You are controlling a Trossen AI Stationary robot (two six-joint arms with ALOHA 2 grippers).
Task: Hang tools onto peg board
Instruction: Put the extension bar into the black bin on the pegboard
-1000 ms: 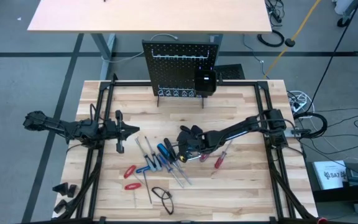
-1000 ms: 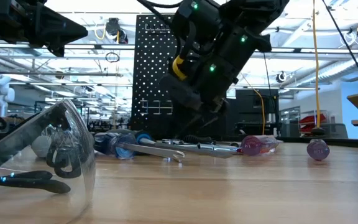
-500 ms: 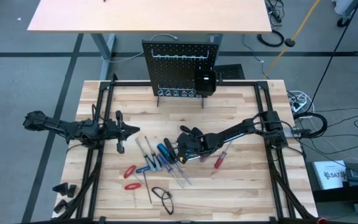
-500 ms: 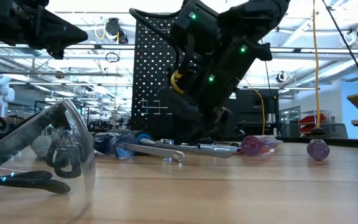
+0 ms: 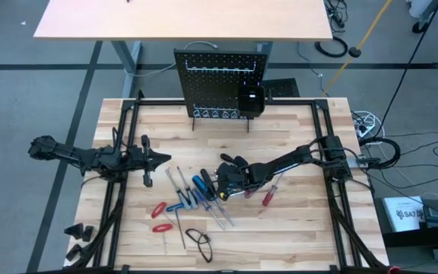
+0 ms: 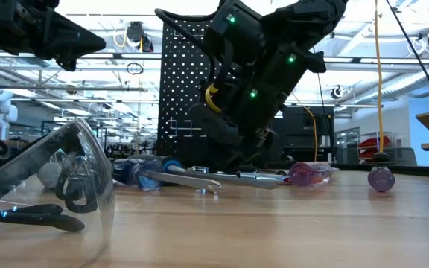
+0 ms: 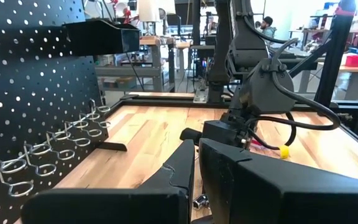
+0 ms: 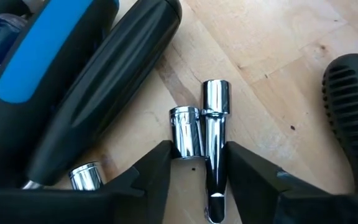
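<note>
Right end effector (image 8: 194, 163) straddles two chrome sockets (image 8: 201, 127) on the tabletop (image 8: 272, 74); close, then lift straight, keeping both squeezed

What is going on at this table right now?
The right gripper is down among the tools scattered on the table, its jaws open around two small silver sockets that lie on the wood beside a black-handled screwdriver. The left gripper waits shut above the table's left side. The peg board stands at the far edge, and its hooks hold no tools yet.
</note>
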